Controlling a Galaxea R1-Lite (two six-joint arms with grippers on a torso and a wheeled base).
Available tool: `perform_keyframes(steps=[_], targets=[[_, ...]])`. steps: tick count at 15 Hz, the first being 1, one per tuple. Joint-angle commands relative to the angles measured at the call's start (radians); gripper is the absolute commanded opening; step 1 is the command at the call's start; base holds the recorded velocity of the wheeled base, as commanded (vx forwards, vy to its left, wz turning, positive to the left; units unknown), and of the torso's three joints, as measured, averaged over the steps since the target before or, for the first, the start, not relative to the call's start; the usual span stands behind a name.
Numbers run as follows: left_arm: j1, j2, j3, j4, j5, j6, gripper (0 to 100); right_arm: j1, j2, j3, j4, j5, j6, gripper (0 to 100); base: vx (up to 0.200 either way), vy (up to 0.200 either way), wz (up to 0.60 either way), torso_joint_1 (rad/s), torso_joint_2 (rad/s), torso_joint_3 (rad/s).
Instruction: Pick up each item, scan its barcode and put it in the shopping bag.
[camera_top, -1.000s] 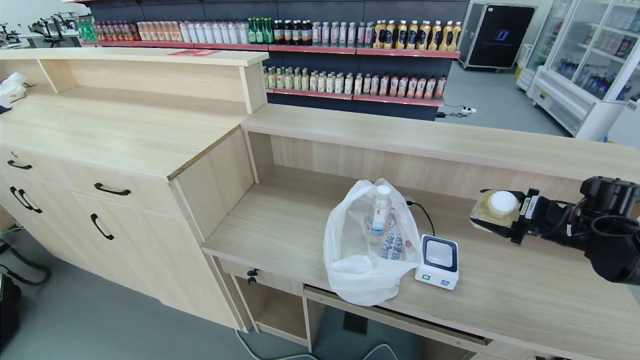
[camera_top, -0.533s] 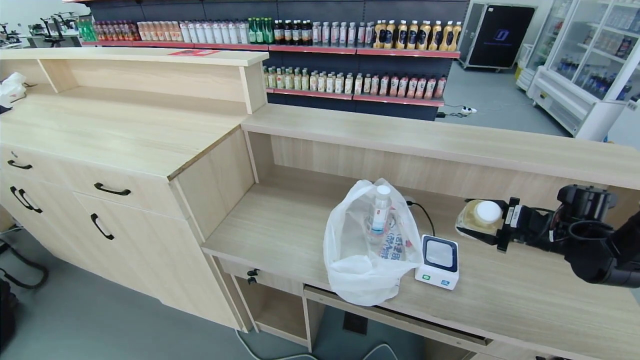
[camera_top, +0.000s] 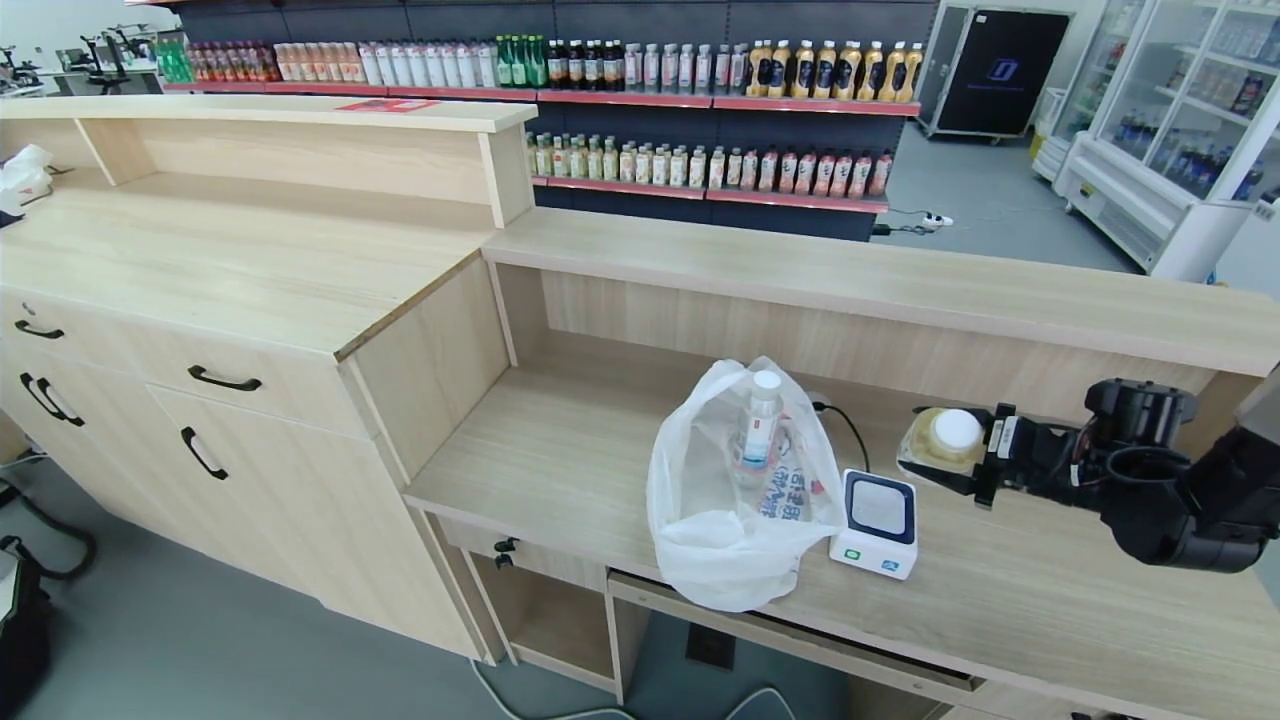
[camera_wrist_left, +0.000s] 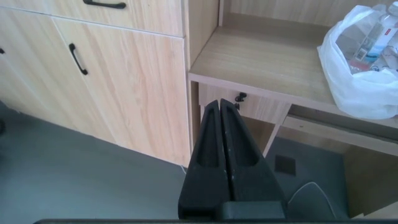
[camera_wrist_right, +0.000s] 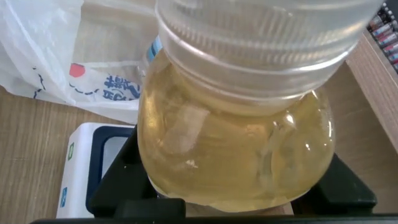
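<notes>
Up at one o'clock from the scanner (camera_top: 876, 522), a yellow drink bottle (camera_top: 952, 432) sits tight in the right gripper (camera_top: 938, 452). Scanning looks like the step now: next, its barcode should face the scanner. The bag (camera_top: 690, 510) stands at the scanner's nine o'clock. Lower down, the left gripper (camera_wrist_left: 227, 127) is closed, empty.

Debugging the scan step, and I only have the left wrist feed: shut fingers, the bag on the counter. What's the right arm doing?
Observer: The right gripper holds a bottle of yellowish liquid, white cap up, above the counter.
Operator: Where's the scanner from there?
Observer: The scanner sits on the counter just right of the bag. The bottle is off to the scanner's right, apart from it.
</notes>
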Motion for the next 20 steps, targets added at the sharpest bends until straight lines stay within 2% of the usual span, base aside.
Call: perform_keyframes(steps=[1, 8, 20], targets=[[0.000, 0.000, 0.000, 0.000, 0.001, 0.000, 0, 0.007, 0.034, -0.027, -0.002, 0.000, 0.005, 0, 0.000, 0.000, 0.00, 0.000, 0.00, 0.000], [0.000, 0.000, 0.000, 0.000, 0.001, 0.000, 0, 0.055, 0.101, -0.083, -0.082, 0.000, 0.087, 0, 0.000, 0.000, 0.00, 0.000, 0.00, 0.000], [0.000, 0.000, 0.000, 0.000, 0.001, 0.000, 0, 0.068, 0.143, -0.118, -0.097, -0.004, 0.090, 0, 0.000, 0.000, 0.00, 0.000, 0.00, 0.000]])
